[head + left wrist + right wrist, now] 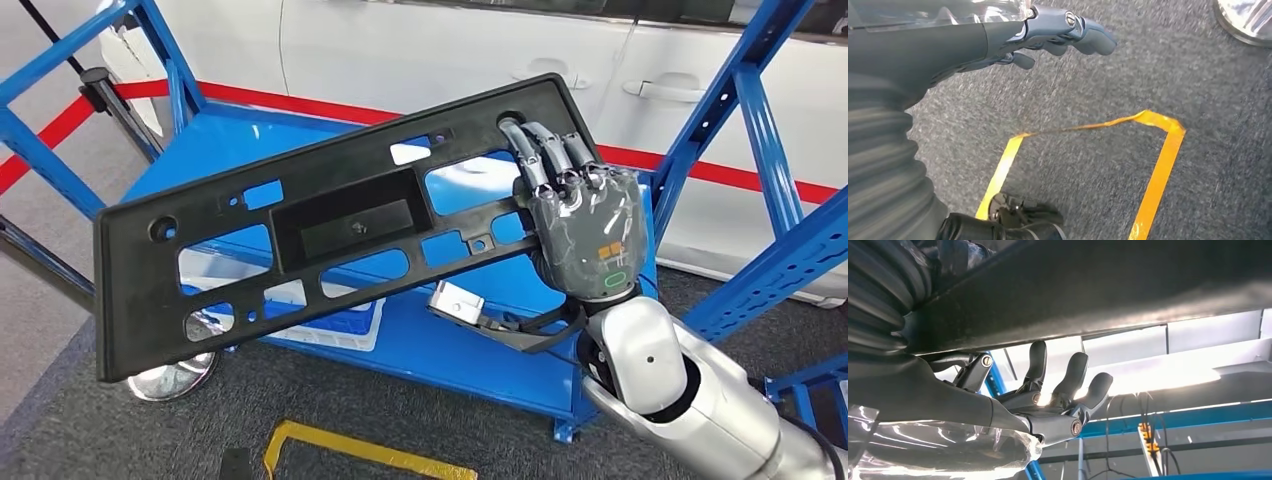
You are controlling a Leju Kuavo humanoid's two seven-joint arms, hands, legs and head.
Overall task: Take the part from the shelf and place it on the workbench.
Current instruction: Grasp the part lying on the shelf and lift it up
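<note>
A long black plastic part (340,215) with several cut-outs hangs tilted above the blue shelf deck (450,345), its left end lower. My right hand (575,215) grips the part's right end, fingers laid over its front face and reaching up to the top edge. In the right wrist view the part's dark surface (1098,285) runs across above the fingers (1068,380), whose tips mostly stand clear of it. My left hand (1048,40) hangs over the grey floor, fingers loosely stretched out and holding nothing.
Blue shelf uprights (745,110) stand to the right and at the far left. A white car (450,50) stands behind a red barrier belt. A white basket (335,325) lies on the deck under the part. Yellow tape (350,450) marks the grey carpet, near a shiny round metal base (175,375).
</note>
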